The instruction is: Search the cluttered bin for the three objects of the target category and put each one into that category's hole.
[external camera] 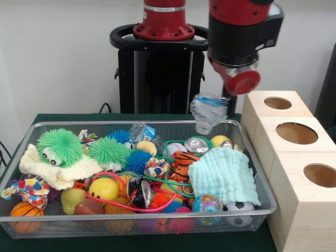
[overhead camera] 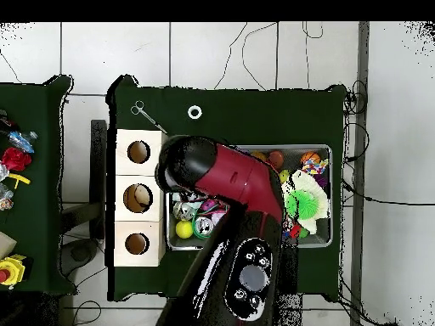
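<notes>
Nearest, the bin [external camera: 131, 231] is still crowded with balls, a can [external camera: 197, 145], a green cloth [external camera: 223, 176] and fuzzy toys, and the three-holed box [external camera: 294, 173] stands just beside its right end. Farther back, a crushed clear plastic bottle [external camera: 209, 111] hangs above the bin's far right corner, under the gripper [external camera: 220, 100], which seems clamped on its top, though the fingers are hidden. I judge the bottle light, thin-walled, springy and slick, so the stiffer neck is the safest hold.
</notes>
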